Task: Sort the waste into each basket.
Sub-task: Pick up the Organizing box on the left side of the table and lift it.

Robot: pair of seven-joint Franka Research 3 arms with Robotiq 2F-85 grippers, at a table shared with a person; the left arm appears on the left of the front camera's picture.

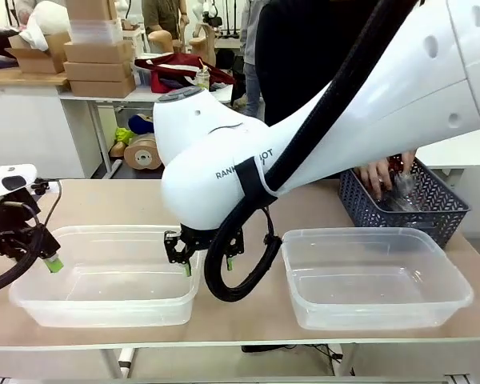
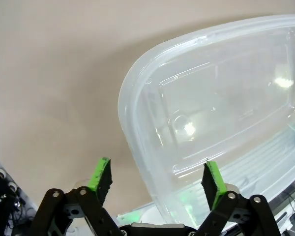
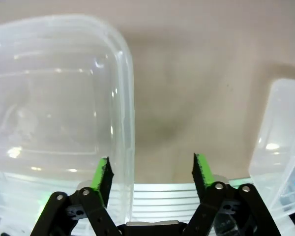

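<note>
Two clear, colourless rectangular plastic tubs lie on the beige surface (image 1: 104, 204): the left tub (image 1: 104, 280) at 8 o'clock, the right tub (image 1: 376, 276) at 4 o'clock. Both are bare inside. At 2 o'clock, just behind the right tub, stands a dark grey lattice-sided basket (image 1: 432, 210). In it lies shiny clear plastic waste (image 1: 402, 194), too hidden to tell apart, with a person's hand (image 1: 376, 172) reaching in.

Beyond the surface, at 11 o'clock, cardboard boxes (image 1: 96, 60) are stacked on a white bench, with a red cloth (image 1: 180, 68) at 12.

The left arm's fingers (image 2: 101, 177) are spread wide and hold nothing, poised over the left tub's outer corner. The right arm's fingers (image 3: 201, 169), also wide apart and holding nothing, straddle that tub's inner end wall without visibly touching it.
</note>
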